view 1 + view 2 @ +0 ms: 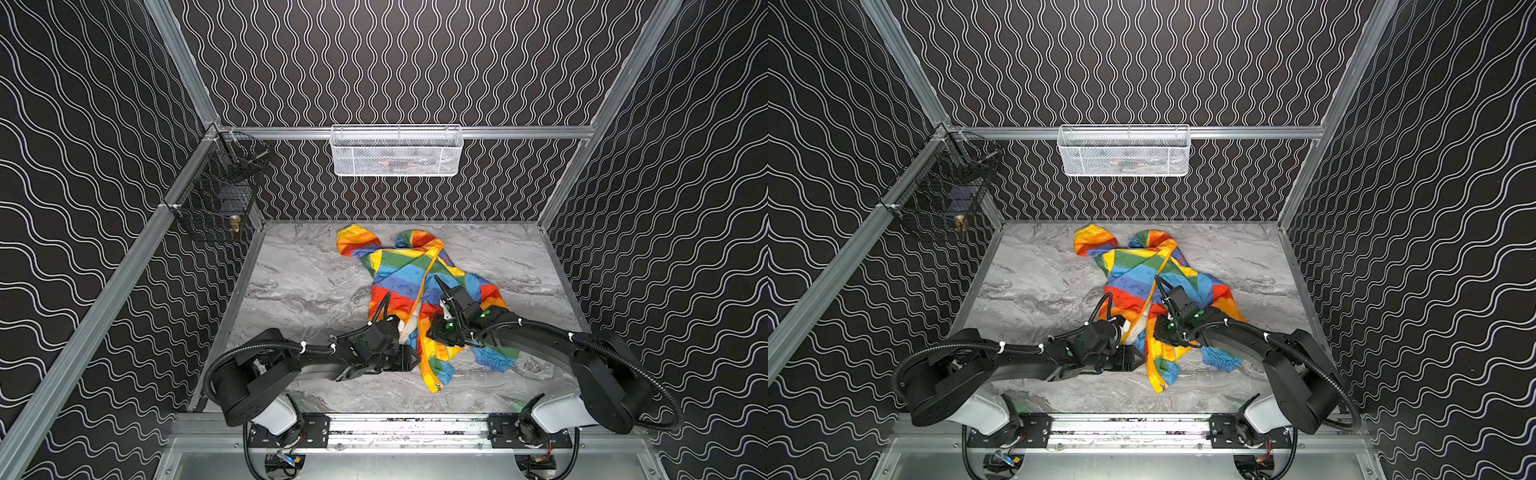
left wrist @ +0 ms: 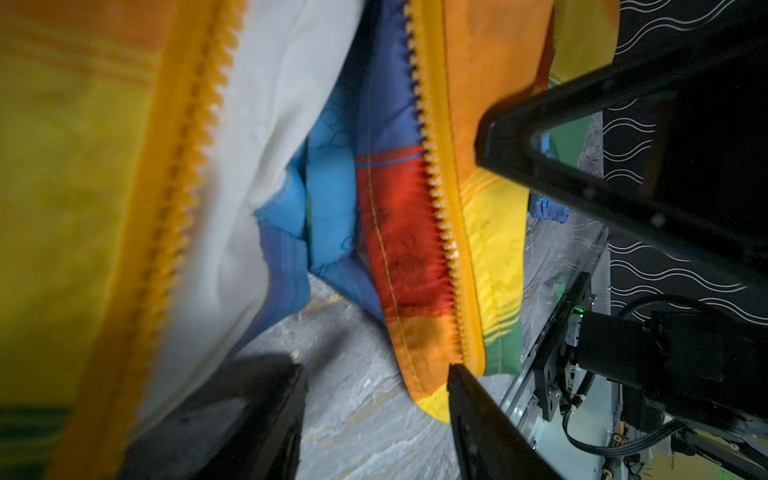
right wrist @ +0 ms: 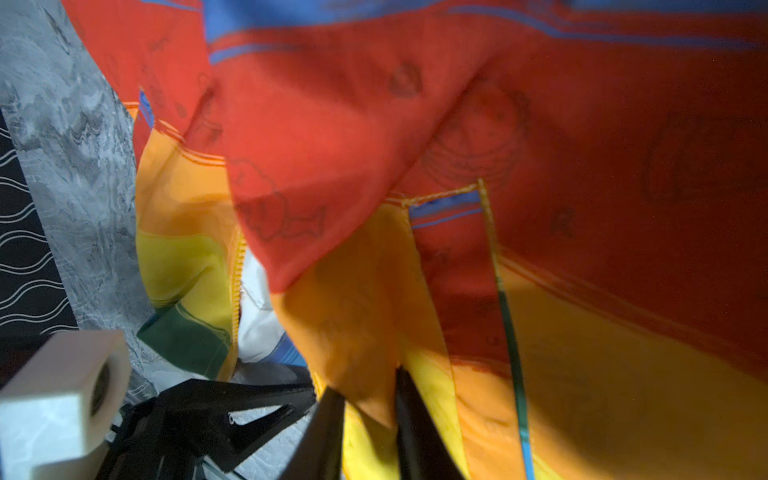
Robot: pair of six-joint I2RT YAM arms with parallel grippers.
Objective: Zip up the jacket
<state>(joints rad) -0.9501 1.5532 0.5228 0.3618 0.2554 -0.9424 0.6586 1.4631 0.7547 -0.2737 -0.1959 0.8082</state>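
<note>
My right end effector (image 3: 370,382) is pinching a fold of orange-yellow cloth from the jacket (image 1: 399,270), its fingers nearly together on it. My left end effector (image 2: 374,370) stands spread and grips nothing. Bare bench shows between its fingers, and the jacket's hem corner is just beside one fingertip. The two rows of orange zipper teeth (image 2: 436,187) lie apart, with white lining (image 2: 270,124) between them. The jacket lies crumpled mid-bench, hood toward the back edge, hem toward the front. The bench (image 1: 299,291) is grey marble-patterned. Black walls (image 1: 415,62) with white wavy lines enclose it. A white mesh basket (image 1: 397,151) hangs on the back rail, and a black wire basket (image 1: 220,195) hangs by the back left corner.
</note>
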